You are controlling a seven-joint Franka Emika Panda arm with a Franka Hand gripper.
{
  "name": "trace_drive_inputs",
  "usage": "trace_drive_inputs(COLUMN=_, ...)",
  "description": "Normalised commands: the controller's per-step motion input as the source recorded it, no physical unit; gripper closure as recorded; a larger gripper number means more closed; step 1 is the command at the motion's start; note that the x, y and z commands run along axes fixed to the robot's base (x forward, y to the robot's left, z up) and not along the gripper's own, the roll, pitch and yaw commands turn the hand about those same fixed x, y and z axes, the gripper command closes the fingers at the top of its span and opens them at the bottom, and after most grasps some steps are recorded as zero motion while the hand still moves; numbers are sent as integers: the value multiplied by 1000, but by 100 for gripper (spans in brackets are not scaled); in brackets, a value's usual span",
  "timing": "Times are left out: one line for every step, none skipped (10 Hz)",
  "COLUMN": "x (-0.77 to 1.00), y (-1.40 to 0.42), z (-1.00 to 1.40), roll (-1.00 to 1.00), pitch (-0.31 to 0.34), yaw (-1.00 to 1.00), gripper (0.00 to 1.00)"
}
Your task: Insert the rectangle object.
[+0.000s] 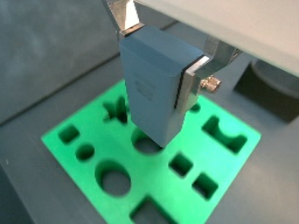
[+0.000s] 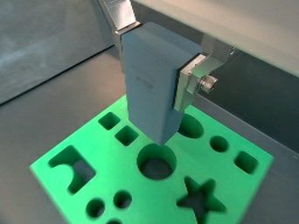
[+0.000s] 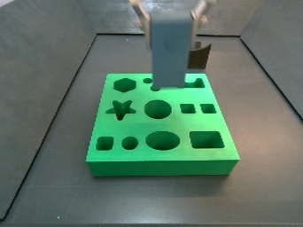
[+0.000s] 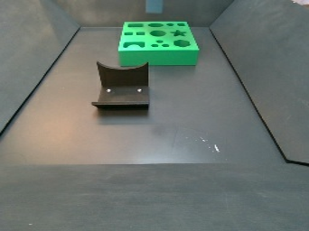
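Above green board [image 3: 160, 133], hand [image 1: 160, 54] gripping smooth grey-blue rectangle object [image 1: 158, 87], upright

The end effector [image 3: 169, 11] is cut off above; the rectangle object [image 3: 169, 51] hides board cutouts.

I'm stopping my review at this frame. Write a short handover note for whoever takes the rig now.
Hand: shut on the grey-blue block, held upright above the green board.
Block: its lower end hangs over the board's cutouts; in a side view it does not look seated in any of them.
Fixture: on the floor, apart from the board.
Done: block picked up and brought over the board.
Left: line it up with the rectangular cutout, lower it in, release.
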Motion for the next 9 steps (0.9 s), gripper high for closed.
trace_drive_inputs(x=1000, y=-354, z=-440, roll=0, pitch=-10, yaw=0, gripper=100)
trace_drive_inputs(x=1000, y=-354, z=-451, roll=0, pitch=-4, yaw=0, gripper=100)
trace_drive_inputs(x=1000, y=-363, z=-443, roll=0, pitch=0, yaw=0, gripper=100)
trace_drive_inputs(x=1000, y=-389, z=-389, roll=17, pitch=0, yaw=0, gripper=100)
trace_drive_inputs(x=1000, y=-411, z=-309, roll=33, pitch=0, yaw=0, gripper=100)
trace_drive_inputs(x=1000, y=-429, z=-203, roll=51, pitch=9, yaw=0, gripper=100)
trace_drive_inputs(x=1000, y=-429, z=-80, roll=56, pitch=67, yaw=0, gripper=100)
trace_drive_inputs(x=849, y=-291, z=-66, roll=73, pitch=70, yaw=-103, gripper=100)
trace_drive_inputs(x=451, y=-97, z=-254, roll=97, pitch=161, yaw=0, gripper=100)
